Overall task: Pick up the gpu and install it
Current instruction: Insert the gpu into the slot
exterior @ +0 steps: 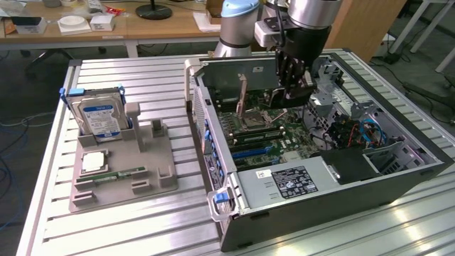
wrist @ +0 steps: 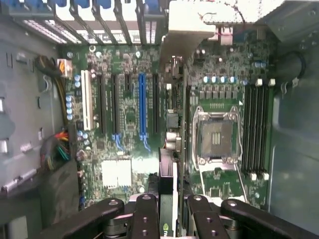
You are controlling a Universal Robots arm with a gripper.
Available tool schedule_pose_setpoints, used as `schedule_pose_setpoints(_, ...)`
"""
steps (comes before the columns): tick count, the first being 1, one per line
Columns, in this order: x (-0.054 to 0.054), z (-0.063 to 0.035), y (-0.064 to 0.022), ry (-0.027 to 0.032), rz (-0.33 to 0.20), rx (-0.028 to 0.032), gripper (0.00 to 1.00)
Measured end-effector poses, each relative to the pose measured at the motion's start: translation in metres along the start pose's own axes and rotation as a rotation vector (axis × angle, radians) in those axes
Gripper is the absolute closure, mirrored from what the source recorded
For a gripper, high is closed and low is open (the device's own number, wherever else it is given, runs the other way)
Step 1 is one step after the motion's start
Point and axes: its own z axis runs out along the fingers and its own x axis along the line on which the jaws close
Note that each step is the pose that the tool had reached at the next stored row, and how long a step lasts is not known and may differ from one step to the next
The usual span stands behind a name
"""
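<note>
While you line this up, note that the gripper [wrist: 169, 205] has its jaws drawn in tight on the gpu [wrist: 167, 174], pinching the thin card by its two faces, so you see it edge-on between the fingers [wrist: 145, 211]. It hangs inside the open computer case [exterior: 341, 213] at the exterior view's right, above the motherboard [wrist: 124, 129], and by the look of it is not seated. Its long axis runs parallel to the expansion slots, with the pale bracket [wrist: 185, 35] at the end toward the wall of slot covers. The relation to watch: the card's edge lies between the blue slot [wrist: 142, 104] and the CPU socket [wrist: 215, 134], beside the blue slot rather than over it. The hard drive [exterior: 99, 114] stands in its tray [exterior: 135, 170], well apart at the left.
</note>
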Motion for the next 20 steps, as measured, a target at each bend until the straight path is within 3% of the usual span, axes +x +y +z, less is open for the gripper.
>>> schedule_pose_setpoints(3,0.001,0.0015,0.0094,-0.0002,0.000,0.0001,0.73)
schedule_pose_setpoints(11,0.018,0.0040,0.0100,0.0000,0.000,0.0000,0.73)
schedule_pose_setpoints(15,0.019,0.0074,0.0184,0.0000,0.000,-0.0004,0.73)
schedule_pose_setpoints(20,0.019,0.0131,0.0190,0.0010,0.001,-0.0244,0.73)
